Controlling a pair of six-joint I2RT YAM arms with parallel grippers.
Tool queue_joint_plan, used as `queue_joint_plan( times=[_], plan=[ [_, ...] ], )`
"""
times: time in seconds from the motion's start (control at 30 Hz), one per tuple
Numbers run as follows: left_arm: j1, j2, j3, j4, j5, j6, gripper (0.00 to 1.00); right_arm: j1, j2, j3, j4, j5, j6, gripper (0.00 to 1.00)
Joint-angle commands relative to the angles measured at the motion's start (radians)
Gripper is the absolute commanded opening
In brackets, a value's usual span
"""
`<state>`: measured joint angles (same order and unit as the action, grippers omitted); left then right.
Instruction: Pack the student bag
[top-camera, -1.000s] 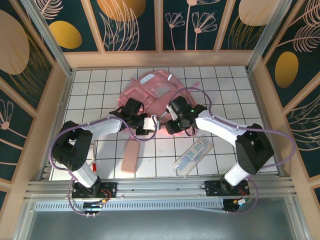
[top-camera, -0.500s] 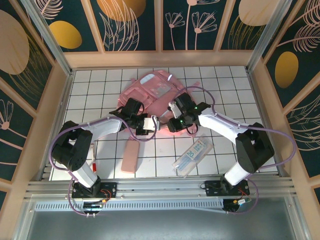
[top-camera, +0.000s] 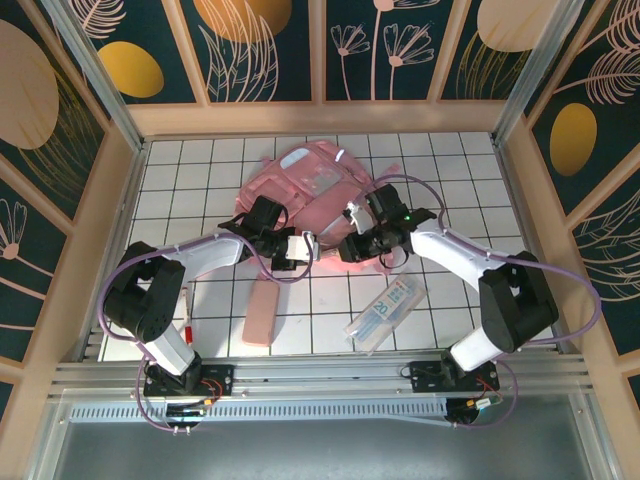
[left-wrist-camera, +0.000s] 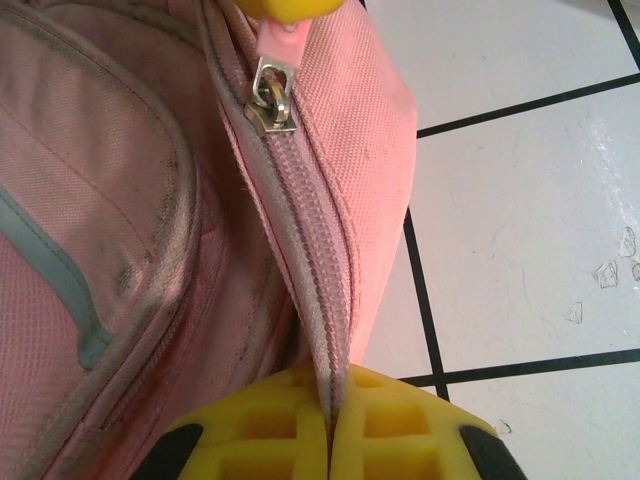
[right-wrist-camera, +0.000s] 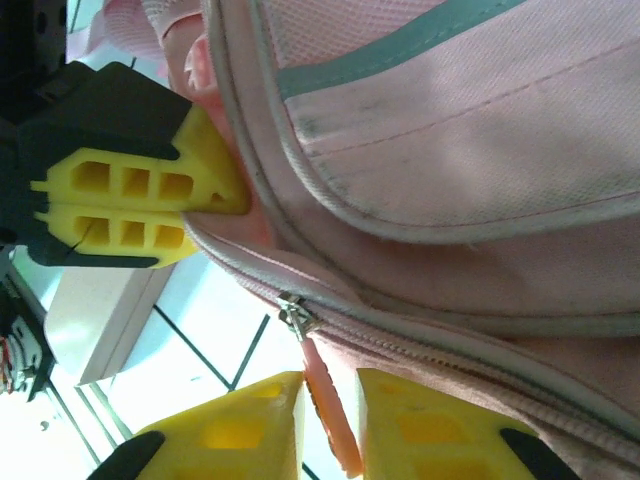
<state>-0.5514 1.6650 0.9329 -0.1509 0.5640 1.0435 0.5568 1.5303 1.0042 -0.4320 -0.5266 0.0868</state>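
The student bag (top-camera: 312, 180), a big soft pink backpack, lies at the back middle of the tiled table. My left gripper (top-camera: 303, 250) is shut on the bag's zipper seam (left-wrist-camera: 325, 300), its yellow fingers (left-wrist-camera: 250, 430) pinching the fabric edge. Further up the seam sit the metal zipper slider (left-wrist-camera: 270, 100) and its pink pull tab (right-wrist-camera: 330, 410). My right gripper (right-wrist-camera: 330, 385) is narrowed around that tab, which lies slanted between the pads and touches both. The right wrist view also takes in the left gripper (right-wrist-camera: 235, 210), clamped on the bag edge.
A small pink pencil case (top-camera: 260, 315) and a clear packet (top-camera: 388, 312) lie on the near tiles. A red pen (top-camera: 187, 328) rests by the left arm's base. The bag's zipper edge runs between the grippers. Wooden walls (top-camera: 120, 220) enclose the table.
My right gripper has shifted a little to the right at the bag's near edge, and its jaws have narrowed onto the zipper pull tab. The left gripper has stayed clamped in place.
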Motion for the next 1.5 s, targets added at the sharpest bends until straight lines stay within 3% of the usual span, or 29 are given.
queue_joint_plan(
  times=[0.0, 0.23, 0.27, 0.33, 0.47, 0.6, 0.77, 0.97, 1.2, 1.37, 1.47],
  plan=[
    [-0.003, -0.008, 0.017, -0.01, 0.086, 0.02, 0.0, -0.004, -0.021, -0.021, 0.039, -0.067, 0.001, 0.2],
    [-0.003, -0.004, 0.024, -0.006, 0.068, -0.006, 0.0, -0.004, -0.032, -0.044, 0.062, -0.049, 0.02, 0.15],
    [-0.003, -0.001, 0.03, -0.009, 0.062, -0.015, 0.0, -0.004, -0.035, -0.047, 0.061, -0.036, 0.023, 0.16],
    [-0.004, 0.007, 0.034, -0.028, 0.059, -0.011, 0.0, -0.003, -0.05, -0.064, 0.071, -0.004, 0.037, 0.32],
    [-0.004, 0.007, 0.034, -0.02, 0.081, -0.021, 0.0, 0.002, -0.071, -0.116, 0.131, 0.023, 0.099, 0.35],
    [-0.003, 0.01, 0.034, -0.009, 0.103, -0.065, 0.0, 0.057, -0.082, -0.148, 0.188, 0.186, 0.229, 0.36],
    [-0.004, 0.013, 0.058, -0.013, 0.113, -0.09, 0.0, 0.166, -0.08, -0.127, 0.189, 0.487, 0.417, 0.38],
    [-0.004, 0.013, 0.049, -0.001, 0.121, -0.097, 0.0, 0.244, -0.078, -0.11, 0.213, 0.576, 0.526, 0.39],
    [-0.004, 0.013, 0.058, 0.002, 0.115, -0.103, 0.0, 0.333, -0.01, -0.049, 0.101, 0.764, 0.631, 0.29],
    [-0.004, 0.012, 0.052, 0.002, 0.096, -0.097, 0.0, 0.347, -0.023, -0.058, 0.098, 0.778, 0.674, 0.07],
    [-0.004, 0.016, 0.05, 0.001, 0.08, -0.092, 0.0, 0.347, -0.034, -0.052, 0.086, 0.764, 0.665, 0.0]
  ],
)
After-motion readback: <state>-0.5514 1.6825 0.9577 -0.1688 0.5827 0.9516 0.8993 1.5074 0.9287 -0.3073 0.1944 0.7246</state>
